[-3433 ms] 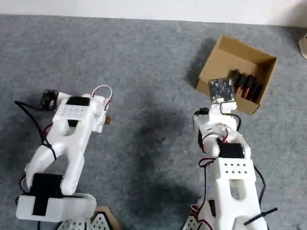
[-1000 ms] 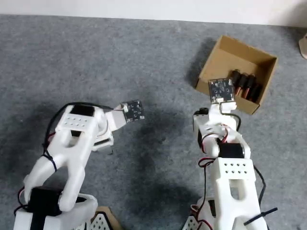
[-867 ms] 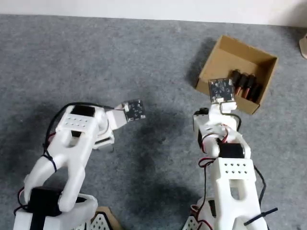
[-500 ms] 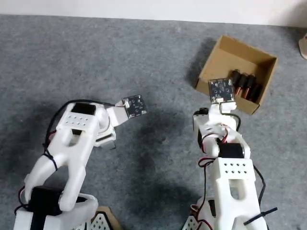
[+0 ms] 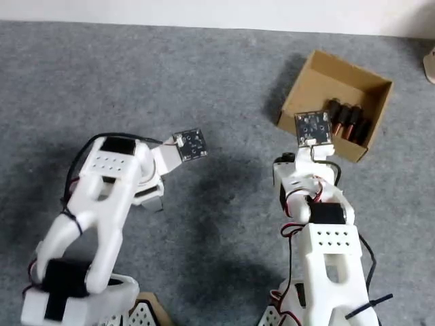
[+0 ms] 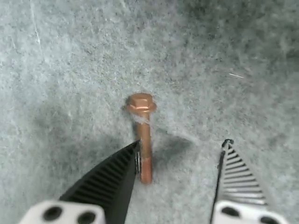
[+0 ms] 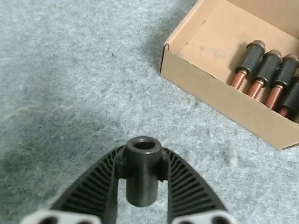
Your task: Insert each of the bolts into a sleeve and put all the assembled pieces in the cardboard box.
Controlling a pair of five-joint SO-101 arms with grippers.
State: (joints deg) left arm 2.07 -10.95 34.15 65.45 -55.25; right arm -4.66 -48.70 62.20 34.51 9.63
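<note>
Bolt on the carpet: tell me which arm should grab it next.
Left. The left end effector, open, hangs over the bolt, which lies on the carpet just inside one finger. The right end effector is shut on a sleeve near the cardboard box.

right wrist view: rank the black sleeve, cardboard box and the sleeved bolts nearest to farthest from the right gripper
1. Black cylindrical sleeve: held between the right gripper's fingers.
2. Brown cardboard box: near wall, just beyond.
3. Copper bolts in black sleeves: inside the box, behind that wall.

The tool (image 7: 141, 179) grips a black sleeve (image 7: 141, 170) near the cardboard box (image 7: 224, 100).
</note>
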